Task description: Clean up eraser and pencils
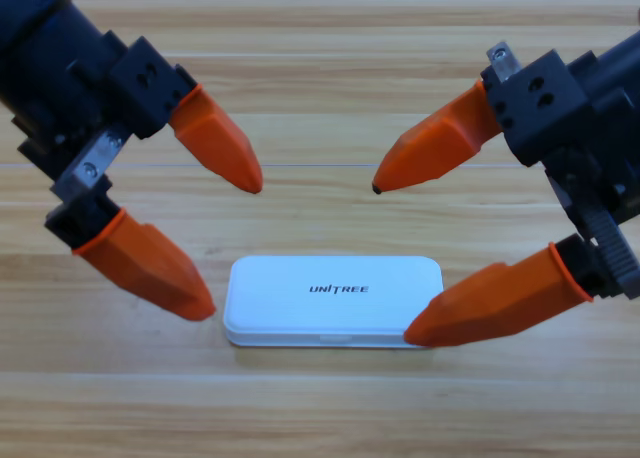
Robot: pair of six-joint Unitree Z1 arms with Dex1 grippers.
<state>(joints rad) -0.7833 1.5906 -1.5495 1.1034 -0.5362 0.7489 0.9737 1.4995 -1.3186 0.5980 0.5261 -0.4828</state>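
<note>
High view: left end effector (232, 251), right end effector (396, 263) spread, flanking closed case (330, 298).

You had the white case (333, 301) lying closed and flat on the wooden table (330, 38), low of centre in the frame, its lettering upward. Your left gripper (232, 249) sat large at the upper left, jaws spread wide apart. Your right gripper (392, 263) sat large at the right edge, jaws likewise spread, its lower tip overlapping the case's lower right corner.
</note>
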